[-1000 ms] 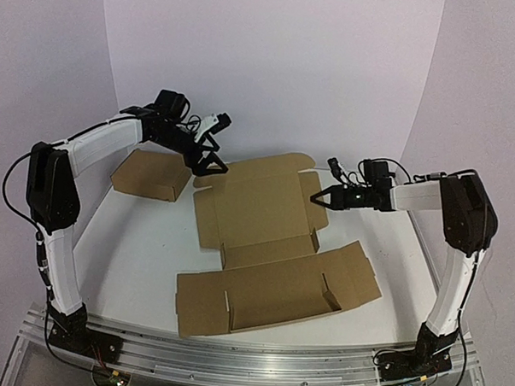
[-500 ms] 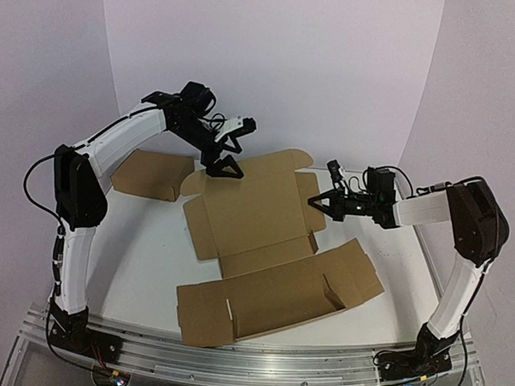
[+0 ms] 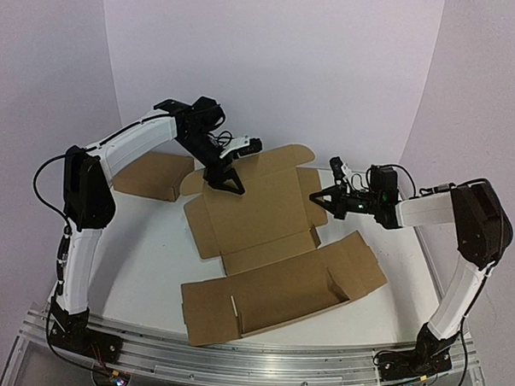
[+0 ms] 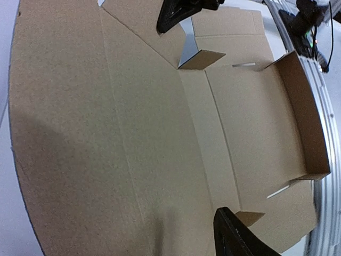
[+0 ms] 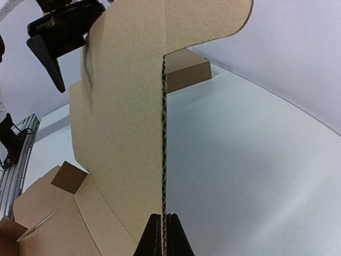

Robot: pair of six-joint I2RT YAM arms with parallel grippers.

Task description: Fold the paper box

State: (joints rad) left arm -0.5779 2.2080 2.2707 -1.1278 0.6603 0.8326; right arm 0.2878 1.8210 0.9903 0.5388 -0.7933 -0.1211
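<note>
A white desk [image 3: 135,256] under pale lilac walls is carrying the paper box [image 3: 256,214], which is lying mid-desk with its near tray part flat and its far lid panel tilting up. The right end effector [image 3: 319,199] is clenching that panel's right flap edge, likely steadying it for the fold. The left end effector [image 3: 227,176] is hovering at the panel's far left corner, fingers spread and gripping nothing, but closing astride the panel to grip it. A ready-made box [image 3: 151,173] is sitting at the far left.
</note>
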